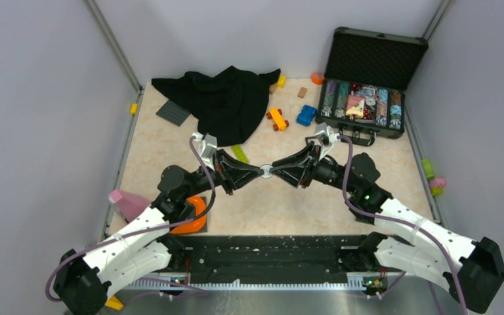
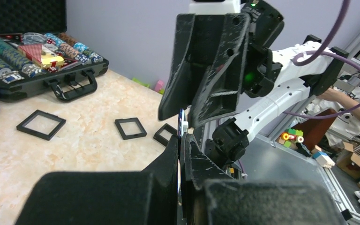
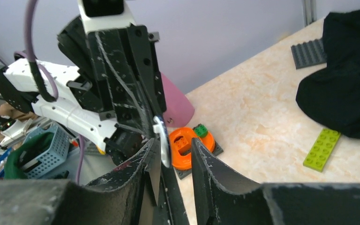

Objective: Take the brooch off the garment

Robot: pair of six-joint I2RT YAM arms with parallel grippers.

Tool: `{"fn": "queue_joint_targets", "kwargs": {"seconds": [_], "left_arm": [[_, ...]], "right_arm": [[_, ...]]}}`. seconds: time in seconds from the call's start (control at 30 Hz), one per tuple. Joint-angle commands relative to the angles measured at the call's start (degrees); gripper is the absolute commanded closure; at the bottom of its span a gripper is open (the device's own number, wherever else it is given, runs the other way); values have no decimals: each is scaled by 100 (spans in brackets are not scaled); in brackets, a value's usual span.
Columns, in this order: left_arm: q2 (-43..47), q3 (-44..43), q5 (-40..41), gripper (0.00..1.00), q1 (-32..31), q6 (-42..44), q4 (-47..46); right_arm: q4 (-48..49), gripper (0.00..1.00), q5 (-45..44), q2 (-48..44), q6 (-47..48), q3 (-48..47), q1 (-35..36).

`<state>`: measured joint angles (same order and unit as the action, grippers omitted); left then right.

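The brooch, a small silvery-white disc, is held in the air above the table's middle, away from the garment. My left gripper is shut on it; in the left wrist view the disc's thin edge shows between the closed jaws. My right gripper meets it from the right. In the right wrist view the brooch stands between the right fingers, against one, with a gap to the other. The garment, a black cloth, lies crumpled at the back of the table and also shows in the right wrist view.
An open case of poker chips stands at the back right. Black square frames lie near it. A toy car, a blue block, a green brick and a grey plate lie around the cloth. An orange ring and a pink cone sit front left.
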<state>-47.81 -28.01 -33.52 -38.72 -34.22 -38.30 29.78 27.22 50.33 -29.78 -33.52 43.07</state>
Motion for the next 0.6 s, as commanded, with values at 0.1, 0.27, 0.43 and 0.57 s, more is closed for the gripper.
{"fn": "queue_joint_targets", "kwargs": {"seconds": [0.1, 0.27, 0.43, 0.57], "left_arm": [[-22, -257, -371, 100, 17, -46, -248], [-89, -254, -396, 100, 22, -76, -258], [119, -180, 834, 48, 25, 165, 442], [198, -297, 1900, 34, 26, 557, 1516]], "right_arm": [[-5, 73, 242, 134, 20, -251, -24], [157, 100, 282, 157, -87, -226, -24], [-903, 100, -851, 157, 75, -429, -128], [-2694, 100, -2961, 193, -3, -626, -726]]}}
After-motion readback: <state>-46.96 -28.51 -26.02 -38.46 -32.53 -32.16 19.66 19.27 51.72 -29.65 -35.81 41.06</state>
